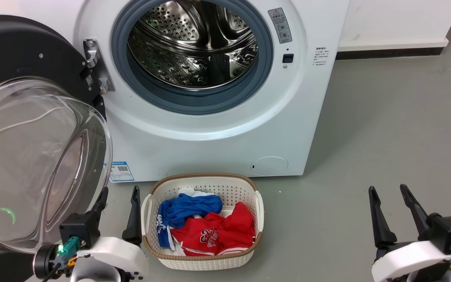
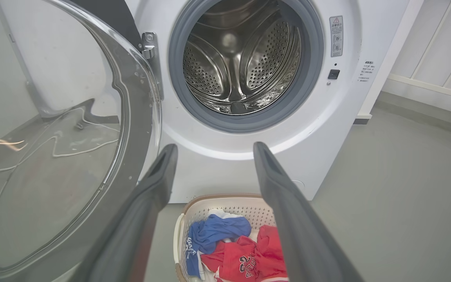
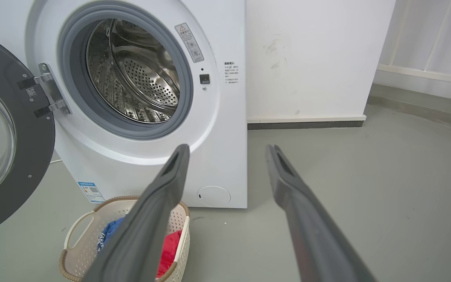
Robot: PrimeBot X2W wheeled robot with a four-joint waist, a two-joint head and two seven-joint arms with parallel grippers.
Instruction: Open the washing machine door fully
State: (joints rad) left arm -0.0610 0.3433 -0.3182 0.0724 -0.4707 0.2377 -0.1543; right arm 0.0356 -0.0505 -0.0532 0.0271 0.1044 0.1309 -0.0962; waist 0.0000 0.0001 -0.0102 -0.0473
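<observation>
Left gripper point(image 1: 119, 192): fingers spread wide, holding nothing.
Washing machine door point(image 1: 33, 149): stands open just to its left; whether it touches the near finger is unclear.
Basket point(image 1: 204, 176): just to its right, clothes inside.
Right gripper point(image 1: 388, 188): well off rightward, spread, empty.
Risk: a finger pushing the curved glass may skid off; a rightward swing could knock the basket.

the washing machine door point(image 1: 18, 51) shows a dark, matt, plastic-looking ring around a clear, smooth, glossy glass bowl point(image 1: 33, 156). the drum point(image 1: 194, 43) is bright perforated metal, and its grey gasket point(image 1: 194, 102) looks rubbery and matt. the machine's white front point(image 1: 210, 145) is smooth and glossy. the basket point(image 1: 206, 264) is pierced cream plastic holding red and blue cloth point(image 1: 217, 233). the floor point(image 1: 386, 137) is smooth, matt grey.
</observation>
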